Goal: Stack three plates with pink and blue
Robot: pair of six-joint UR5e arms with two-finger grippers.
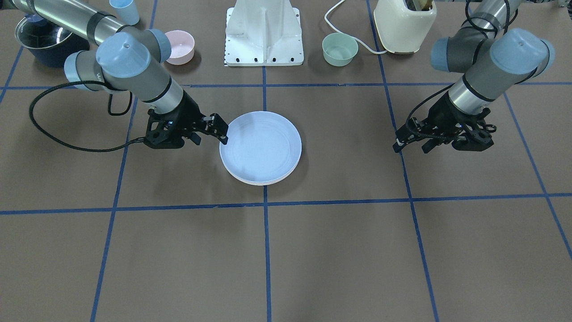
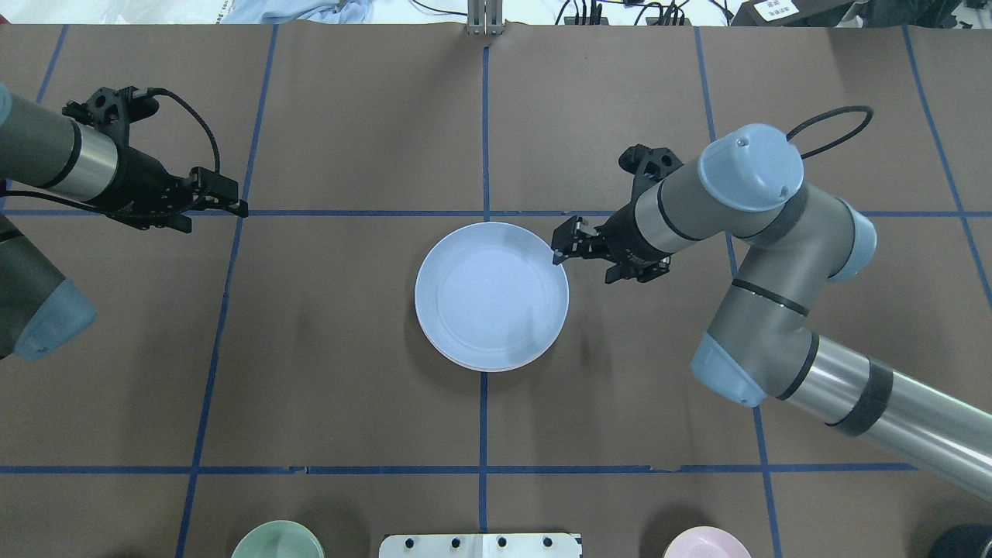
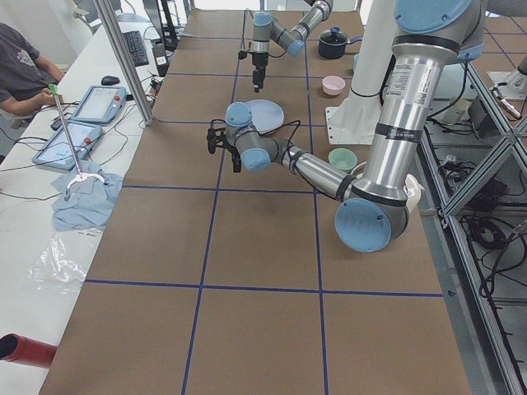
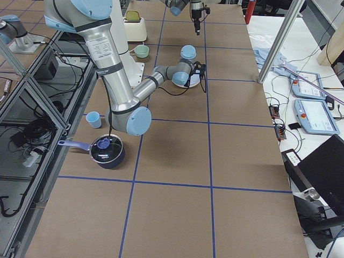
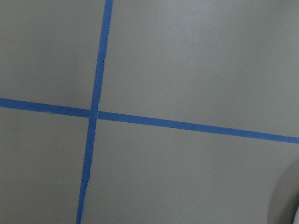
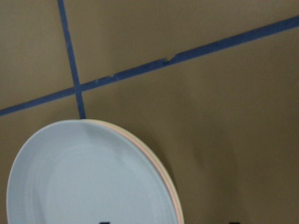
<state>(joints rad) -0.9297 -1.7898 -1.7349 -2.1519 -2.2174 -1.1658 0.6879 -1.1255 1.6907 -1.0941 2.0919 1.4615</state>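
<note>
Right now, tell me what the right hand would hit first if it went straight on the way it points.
The top blue plate: the right hand points at its rim, tips already close to it. Height is unclear, so it might skim over the top instead.

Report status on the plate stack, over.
Left gripper open, empty, well off to the side. Right gripper open at the stack's rim. Blue plate on top, pink plate and cream plate edges showing beneath. Nothing blocking the stack.

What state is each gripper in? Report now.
Left gripper: open, empty.
Right gripper: open, holding nothing, at the blue plate's rim.
</note>
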